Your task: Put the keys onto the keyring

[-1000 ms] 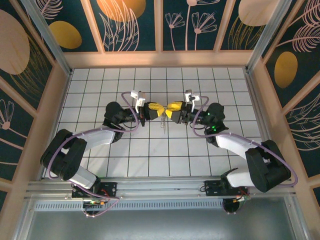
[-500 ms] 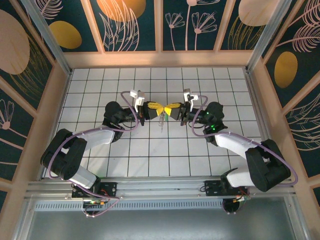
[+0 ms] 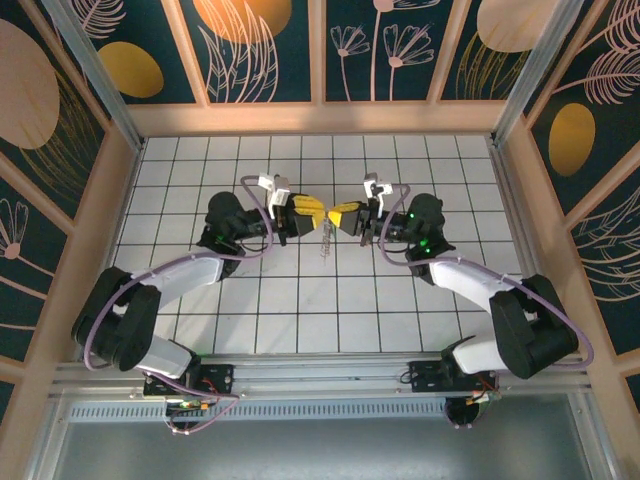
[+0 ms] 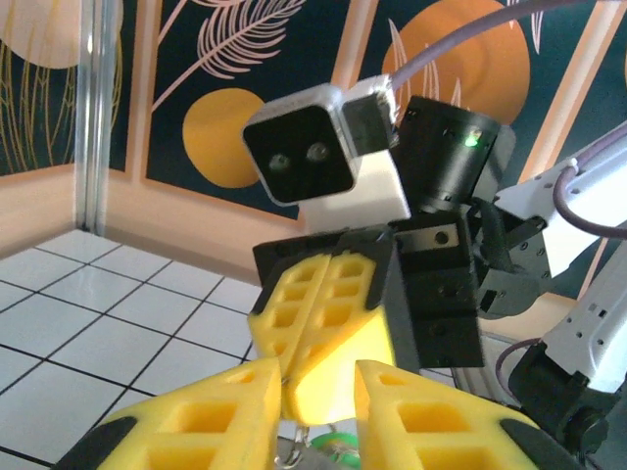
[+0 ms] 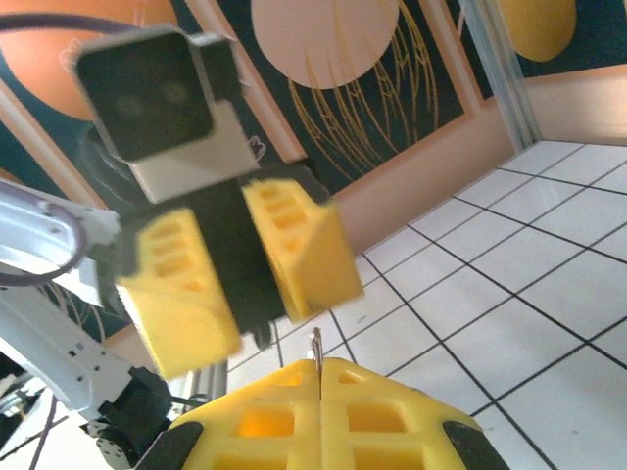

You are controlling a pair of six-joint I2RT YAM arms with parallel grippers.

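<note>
My right gripper (image 3: pixel 336 216) is shut on a thin silvery strip, the keyring (image 5: pixel 315 343) seen edge-on, which sticks up from the seam of its yellow fingers (image 5: pixel 274 411). Below its tip hang a small silvery loop (image 4: pixel 291 452) and the green head of the keys (image 4: pixel 345 452). From above, this metal dangles (image 3: pixel 325 240) between the two grippers, over the tiled floor. My left gripper (image 3: pixel 314 212) faces the right one tip to tip, and its fingers (image 4: pixel 196 416) stand apart on either side of the right gripper's tip (image 4: pixel 323 333).
Both arms (image 3: pixel 180 275) reach in from the near edge and meet at mid-floor. The white tiled floor (image 3: pixel 330 300) is walled by wooden rails (image 3: pixel 320 118) and patterned panels on three sides.
The right gripper has shut on the metal piece. The left gripper's fingers have then come apart, and it has drawn slightly back to the left.
</note>
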